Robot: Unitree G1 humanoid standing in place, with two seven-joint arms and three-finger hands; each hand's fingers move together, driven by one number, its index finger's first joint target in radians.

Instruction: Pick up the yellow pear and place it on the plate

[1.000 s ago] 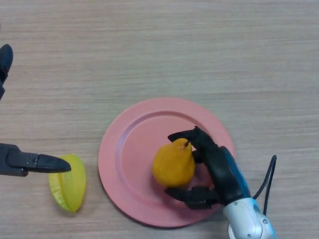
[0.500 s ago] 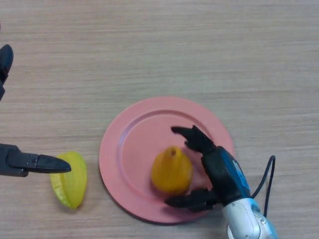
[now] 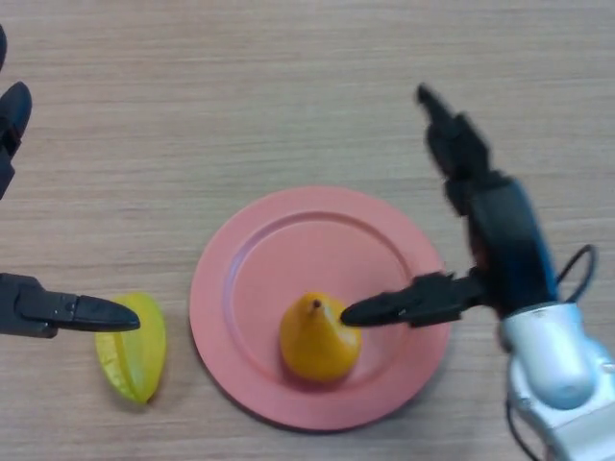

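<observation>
The yellow pear (image 3: 318, 339) is sitting upright on the near half of the pink plate (image 3: 279, 240), stem up, so the placing looks basically done. The right hand (image 3: 480, 211) is spread wide open above the plate's right side, gripping nothing; one digit is stretched toward the far side, while the thumb (image 3: 399, 308) is pointed left and seems to end right by the pear's upper right flank. Whether contact is actually made can't be told from this angle.

That thumb is where trouble could be expected, tbh. If the hand gets swung leftward or dropped on the way out, the pear could be clipped, tipped over and rolled toward the near rim, maybe right off the plate. A pear balanced on its base isn't exactly stable.

The left hand (image 3: 58, 312) is seen at the left edge, over the far end of a yellow-green starfruit (image 3: 132, 351), idle; its state can't be told.

Everything is laid out on a light wood-grain table (image 3: 240, 106). Nothing of the room beyond it is shown.
</observation>
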